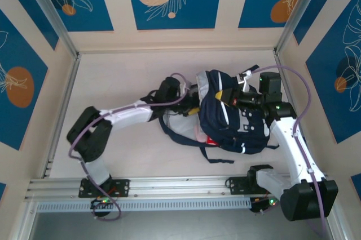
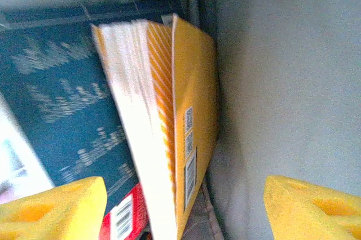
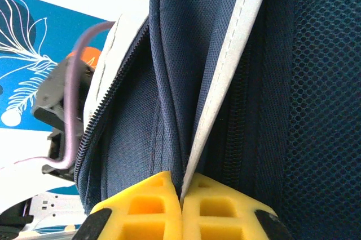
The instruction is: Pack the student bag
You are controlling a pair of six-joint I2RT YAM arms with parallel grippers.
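- Left wrist view: we are looking inside the bag, where the left gripper is hanging with its yellow fingers spread wide and nothing between them.
- Ahead of it a yellow book is leaning on its edge against a blue book, with the grey lining just beside it on the right.
- From above, we are seeing the bag lying on the table, right of centre, its mouth facing the left arm.
- We are judging the bag to be soft and floppy: the cloth is folding wherever nothing is propping it, so the mouth is likely to sag shut if let go.
- With books inside, we are expecting it to drag heavily and not slide freely.
- We are favouring seams, the zip edge or the straps as holds, since loose panels would only bunch.
- On the right, the right gripper is pinching a fold of navy cloth along the white stripe, fingers closed tight together, holding the top side up.
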